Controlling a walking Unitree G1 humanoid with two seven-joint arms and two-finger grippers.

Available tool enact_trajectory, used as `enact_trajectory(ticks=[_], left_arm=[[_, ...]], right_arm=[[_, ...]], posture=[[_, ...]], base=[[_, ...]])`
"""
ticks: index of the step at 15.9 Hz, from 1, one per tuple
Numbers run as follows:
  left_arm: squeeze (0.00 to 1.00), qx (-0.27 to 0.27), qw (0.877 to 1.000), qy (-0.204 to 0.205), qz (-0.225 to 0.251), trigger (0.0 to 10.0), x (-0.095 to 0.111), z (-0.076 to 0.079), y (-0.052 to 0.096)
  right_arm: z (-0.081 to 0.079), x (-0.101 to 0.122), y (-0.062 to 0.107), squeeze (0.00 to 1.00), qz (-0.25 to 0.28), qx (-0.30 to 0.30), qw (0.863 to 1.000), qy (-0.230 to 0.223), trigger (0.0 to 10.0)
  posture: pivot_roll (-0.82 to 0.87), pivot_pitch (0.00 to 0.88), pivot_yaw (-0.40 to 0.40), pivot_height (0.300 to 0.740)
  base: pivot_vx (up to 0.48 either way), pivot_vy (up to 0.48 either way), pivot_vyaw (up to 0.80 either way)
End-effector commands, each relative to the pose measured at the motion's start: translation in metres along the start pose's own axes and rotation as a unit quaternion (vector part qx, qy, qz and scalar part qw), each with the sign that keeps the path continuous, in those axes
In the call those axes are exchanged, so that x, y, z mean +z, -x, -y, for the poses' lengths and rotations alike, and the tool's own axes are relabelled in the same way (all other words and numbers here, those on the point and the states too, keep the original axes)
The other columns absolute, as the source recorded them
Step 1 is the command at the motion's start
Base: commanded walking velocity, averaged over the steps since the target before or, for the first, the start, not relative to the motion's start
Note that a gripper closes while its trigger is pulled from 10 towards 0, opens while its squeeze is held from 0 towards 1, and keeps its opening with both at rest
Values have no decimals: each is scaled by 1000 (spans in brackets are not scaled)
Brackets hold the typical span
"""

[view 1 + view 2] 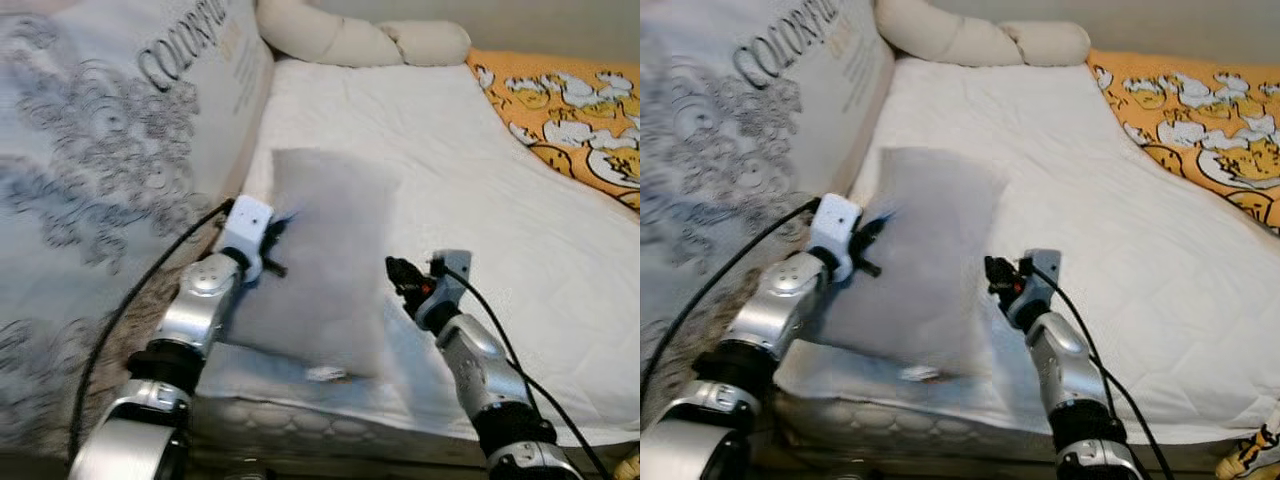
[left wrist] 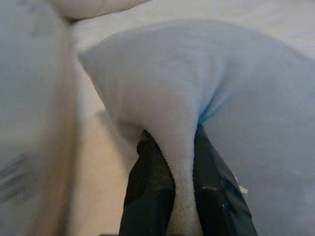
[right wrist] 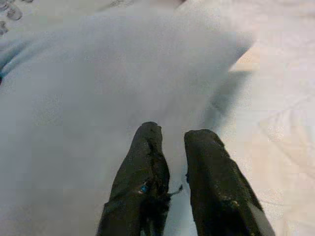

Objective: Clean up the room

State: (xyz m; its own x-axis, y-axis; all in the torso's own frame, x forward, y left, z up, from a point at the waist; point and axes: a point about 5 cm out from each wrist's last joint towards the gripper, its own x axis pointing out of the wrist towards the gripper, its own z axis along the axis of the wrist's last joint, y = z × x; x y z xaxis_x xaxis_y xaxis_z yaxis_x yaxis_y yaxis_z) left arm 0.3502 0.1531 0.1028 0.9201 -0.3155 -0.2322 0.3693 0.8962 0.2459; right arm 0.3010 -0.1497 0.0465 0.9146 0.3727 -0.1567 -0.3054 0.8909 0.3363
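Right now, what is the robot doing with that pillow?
The robot is at the edge of a bed with a white sheet. Its left gripper pinches the edge of a pale grey pillow, holding it up over the mattress. Its right gripper points at the pillow's other side with its fingers slightly apart, not gripping it.

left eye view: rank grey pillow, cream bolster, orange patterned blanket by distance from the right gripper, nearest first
1. grey pillow: right beside the right gripper, on its left, at the near edge of the bed.
2. orange patterned blanket: far right side of the bed.
3. cream bolster: at the head of the bed, straight back.
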Motion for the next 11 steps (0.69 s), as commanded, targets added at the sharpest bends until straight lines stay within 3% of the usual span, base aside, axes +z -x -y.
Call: enact_trajectory(ticks=[1, 3, 5, 7, 9, 11], left_arm=[[0, 26, 999, -30, 32, 10000, 20, -12, -3], [0, 33, 997, -60, 30, 10000, 21, -20, -2], [0, 59, 991, -114, 21, 10000, 26, -44, 0], [0, 77, 984, -161, 18, 10000, 33, -63, 2], [0, 63, 964, -256, 16, 10000, 42, -71, 3], [0, 51, 956, -289, 16, 10000, 49, -75, 2]], right_arm=[[3, 0, 4, 1000, 3, 8, 1000, 7, 10000], [7, 0, 7, 1000, 4, 3, 1000, 15, 10000], [7, 8, 12, 1000, 12, 55, 998, 33, 10000], [-4, 13, 17, 1000, 8, 133, 990, 53, 10000], [-9, 17, 22, 1000, 5, 184, 981, 66, 10000], [-11, 19, 26, 1000, -8, 212, 973, 85, 10000]], posture=[[70, 0, 9, 740], [69, 0, 11, 740], [65, 0, 16, 740], [62, 0, 20, 740], [64, 0, 18, 740], [64, 0, 20, 740]], base=[[0, 0, 0], [0, 0, 0], [0, 0, 0], [0, 0, 0], [0, 0, 0], [0, 0, 0]])
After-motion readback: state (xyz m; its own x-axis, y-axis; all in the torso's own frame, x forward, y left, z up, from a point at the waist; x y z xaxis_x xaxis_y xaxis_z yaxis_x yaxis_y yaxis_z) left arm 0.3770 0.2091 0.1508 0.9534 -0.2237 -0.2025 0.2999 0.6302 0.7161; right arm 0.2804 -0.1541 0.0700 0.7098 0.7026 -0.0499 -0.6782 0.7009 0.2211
